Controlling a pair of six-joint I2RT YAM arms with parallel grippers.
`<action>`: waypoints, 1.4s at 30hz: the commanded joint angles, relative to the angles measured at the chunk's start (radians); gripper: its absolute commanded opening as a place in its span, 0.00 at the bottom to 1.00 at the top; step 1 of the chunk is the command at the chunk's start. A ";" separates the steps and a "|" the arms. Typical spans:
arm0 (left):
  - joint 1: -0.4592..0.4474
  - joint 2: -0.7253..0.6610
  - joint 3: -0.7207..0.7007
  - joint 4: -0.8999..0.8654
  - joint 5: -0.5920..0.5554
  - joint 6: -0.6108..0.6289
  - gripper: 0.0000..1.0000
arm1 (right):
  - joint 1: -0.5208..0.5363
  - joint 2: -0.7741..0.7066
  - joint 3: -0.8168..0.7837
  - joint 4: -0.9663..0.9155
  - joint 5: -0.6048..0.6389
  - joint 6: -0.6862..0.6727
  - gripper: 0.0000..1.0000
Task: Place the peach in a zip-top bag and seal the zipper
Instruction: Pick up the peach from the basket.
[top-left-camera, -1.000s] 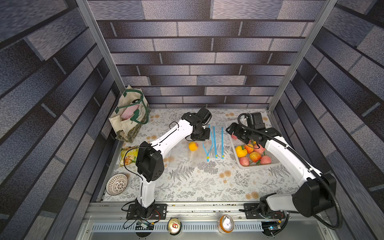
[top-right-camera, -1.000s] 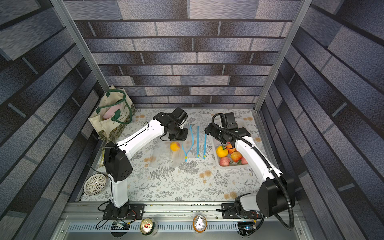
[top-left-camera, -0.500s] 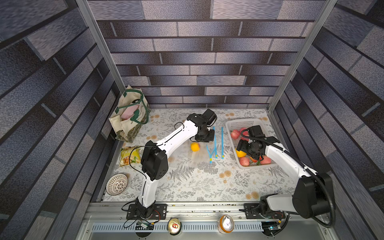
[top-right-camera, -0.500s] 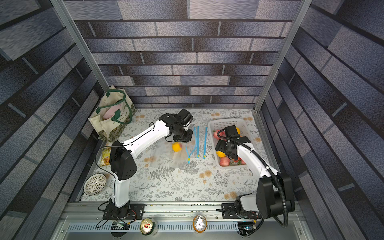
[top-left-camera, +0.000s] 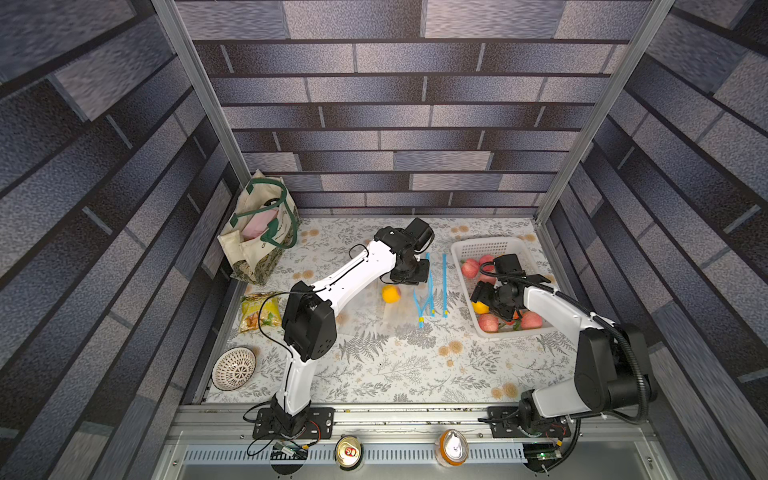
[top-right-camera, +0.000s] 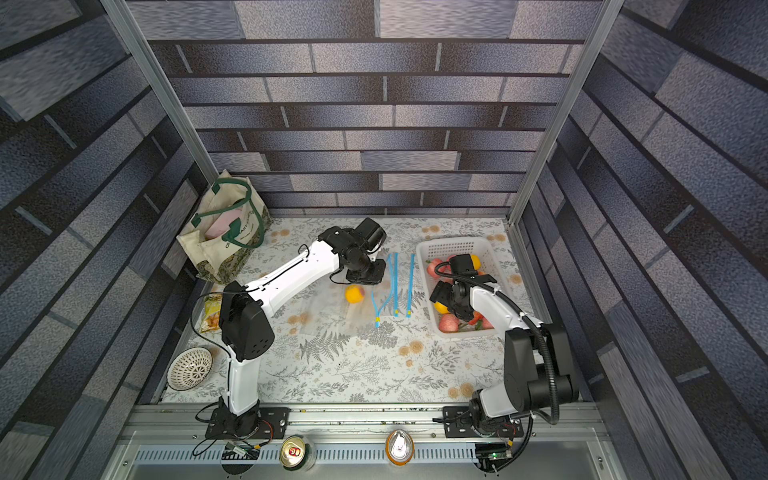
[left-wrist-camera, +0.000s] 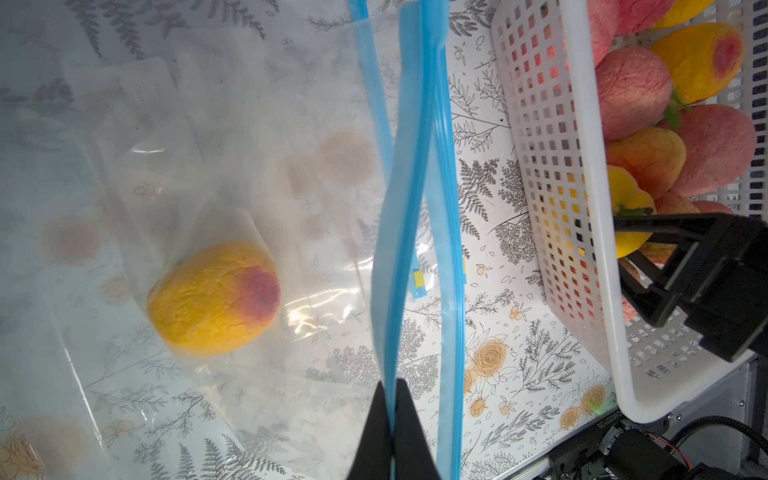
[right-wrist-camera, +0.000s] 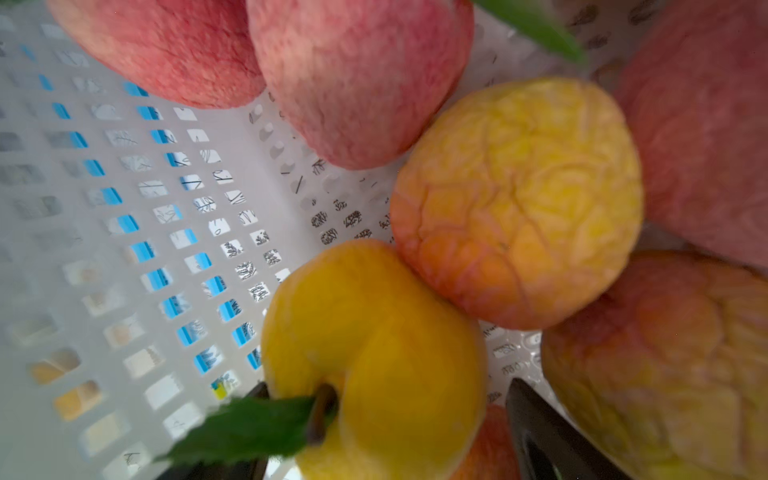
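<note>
A yellow-orange peach (top-left-camera: 390, 294) (top-right-camera: 354, 294) (left-wrist-camera: 214, 299) with a red blush lies inside a clear zip-top bag (left-wrist-camera: 266, 174) on the flowered table. The bag's mouth gapes, its blue zipper strips (left-wrist-camera: 399, 249) (top-left-camera: 430, 282) apart. My left gripper (left-wrist-camera: 392, 399) (top-left-camera: 409, 276) is shut on one zipper strip at the far end of the mouth. My right gripper (right-wrist-camera: 386, 388) (top-left-camera: 484, 305) is down in the white basket (top-left-camera: 490, 242) (right-wrist-camera: 124, 208). It is open, with one finger on either side of a plain yellow peach (right-wrist-camera: 374, 357).
The basket (top-right-camera: 457, 243) (left-wrist-camera: 582, 208) at the right holds several pink and yellow peaches. Another blue-zippered bag (top-left-camera: 444, 286) lies between it and the held bag. A tote bag (top-left-camera: 259, 232), snack packet (top-left-camera: 257, 309) and patterned bowl (top-left-camera: 234, 368) line the left side.
My right arm has gone down into the basket around a yellow peach. My left gripper shifted slightly right, still holding the zipper strip.
</note>
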 joint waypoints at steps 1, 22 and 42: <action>-0.008 -0.005 0.022 -0.027 -0.017 0.014 0.00 | -0.001 0.034 0.008 0.018 -0.005 0.006 0.88; -0.012 0.001 0.044 -0.040 -0.027 0.016 0.00 | -0.001 -0.115 0.156 -0.163 0.025 -0.106 0.73; -0.003 0.006 0.085 -0.045 0.031 0.008 0.00 | 0.239 -0.176 0.038 0.396 -0.467 0.172 0.73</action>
